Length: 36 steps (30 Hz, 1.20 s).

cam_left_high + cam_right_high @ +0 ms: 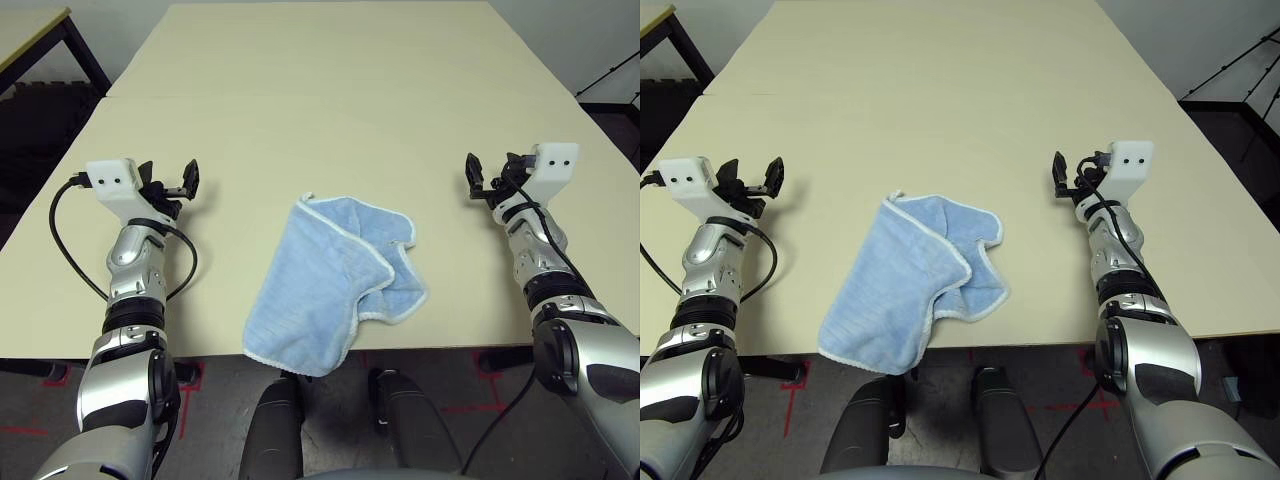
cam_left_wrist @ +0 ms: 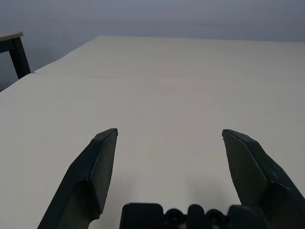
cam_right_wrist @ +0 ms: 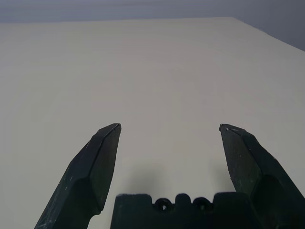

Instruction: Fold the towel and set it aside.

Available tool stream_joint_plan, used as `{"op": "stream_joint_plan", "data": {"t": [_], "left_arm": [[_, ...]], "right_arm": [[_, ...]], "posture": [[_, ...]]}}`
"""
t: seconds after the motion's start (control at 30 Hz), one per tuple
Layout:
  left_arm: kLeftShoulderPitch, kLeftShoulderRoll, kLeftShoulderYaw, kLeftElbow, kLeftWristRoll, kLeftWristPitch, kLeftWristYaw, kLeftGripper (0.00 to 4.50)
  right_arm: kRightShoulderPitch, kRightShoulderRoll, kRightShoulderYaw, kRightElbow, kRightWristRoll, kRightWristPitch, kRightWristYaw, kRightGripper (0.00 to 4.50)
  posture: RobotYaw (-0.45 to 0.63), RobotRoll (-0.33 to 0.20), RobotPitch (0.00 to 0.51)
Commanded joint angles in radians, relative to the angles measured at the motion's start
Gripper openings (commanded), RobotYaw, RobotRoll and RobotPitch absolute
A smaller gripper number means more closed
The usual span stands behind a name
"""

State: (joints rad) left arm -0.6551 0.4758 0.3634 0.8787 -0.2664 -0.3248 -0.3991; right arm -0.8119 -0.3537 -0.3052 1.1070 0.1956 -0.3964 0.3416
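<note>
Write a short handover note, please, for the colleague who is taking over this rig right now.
Left gripper: jaws open, empty, beside the towel.
Right gripper: jaws open, empty, on the towel's other side.
Towel: rumpled and partly doubled over at the table's near edge, one corner hanging past it.
Done: no neat fold yet.
Left: fold the towel, then set it aside.

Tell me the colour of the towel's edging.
White edging on the light blue towel; it shows best in the left eye view.

Even, soft light is brightening the table [image 1: 300,130], while faint, blurry-edged shadows are falling beside both grippers [image 2: 170,131].
</note>
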Motion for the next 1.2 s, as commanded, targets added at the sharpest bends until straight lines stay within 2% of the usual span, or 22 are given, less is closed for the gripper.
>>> {"op": "stream_joint_plan", "data": {"t": [0.03,0.3,0.43,0.67,0.93,1.2], "left_arm": [[0.001,0.007,-0.008,0.014,0.013,-0.010,0.003,4.45],[-0.003,0.011,-0.011,0.016,0.017,-0.003,-0.006,4.45],[-0.004,0.022,-0.025,0.010,0.014,0.008,-0.064,4.45],[-0.050,0.076,-0.048,-0.035,-0.075,0.166,-0.385,4.45],[-0.068,0.180,-0.179,-0.103,-0.065,0.323,-0.799,4.45],[-0.062,0.236,-0.268,-0.109,-0.027,0.230,-1.062,4.45]], "right_arm": [[-0.002,-0.006,-0.001,0.017,-0.002,-0.010,0.000,4.50],[0.002,-0.009,-0.003,0.015,0.000,-0.010,-0.002,4.50],[0.006,-0.011,-0.002,0.010,-0.001,-0.009,-0.001,4.50],[0.004,-0.029,0.002,0.013,-0.005,0.001,0.020,4.50],[-0.027,-0.042,0.014,0.031,-0.014,0.016,0.051,4.50],[-0.049,-0.053,0.020,0.041,-0.018,0.021,0.071,4.50]], "posture": [[-0.01,0.000,0.130],[-0.01,0.000,0.127],[-0.02,0.000,0.131],[0.00,0.000,0.143],[0.02,0.000,0.151],[0.01,0.000,0.158]]}}
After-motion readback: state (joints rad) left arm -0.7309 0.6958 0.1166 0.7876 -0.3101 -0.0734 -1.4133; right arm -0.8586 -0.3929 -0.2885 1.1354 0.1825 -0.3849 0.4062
